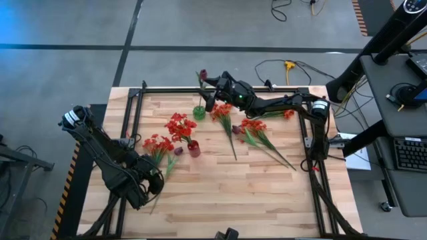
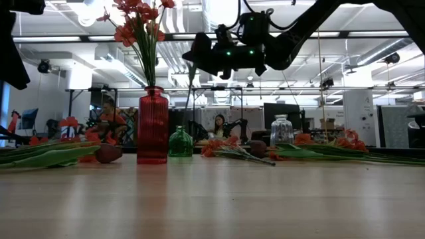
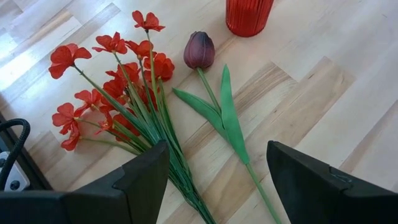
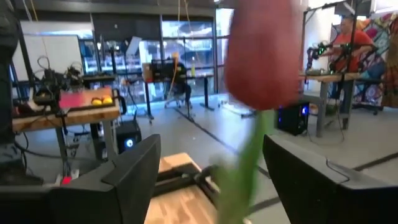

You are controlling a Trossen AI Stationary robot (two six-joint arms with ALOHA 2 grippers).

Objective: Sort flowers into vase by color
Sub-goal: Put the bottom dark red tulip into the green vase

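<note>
Right gripper [image 1: 208, 100] — above the green vase [image 1: 199, 112] at the table's far side, fingers parted beside a purple tulip [image 4: 261, 53] whose stem stands upright in the vase, apparently let go. Left gripper [image 3: 217, 180] — spread wide, empty, over a red spray [image 3: 118, 81] and second purple bud [image 3: 199, 50] lying near the red vase [image 1: 193, 148].

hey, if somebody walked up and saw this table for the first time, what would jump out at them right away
Probably the red vase near the table's middle, upright with a spray of red blooms in it. Next, the right gripper, open above the small green vase toward the far edge, with a dark purple tulip standing there. More red and orange flowers lie loose on the wood, and the left gripper waits open over another tulip at the near left.
</note>
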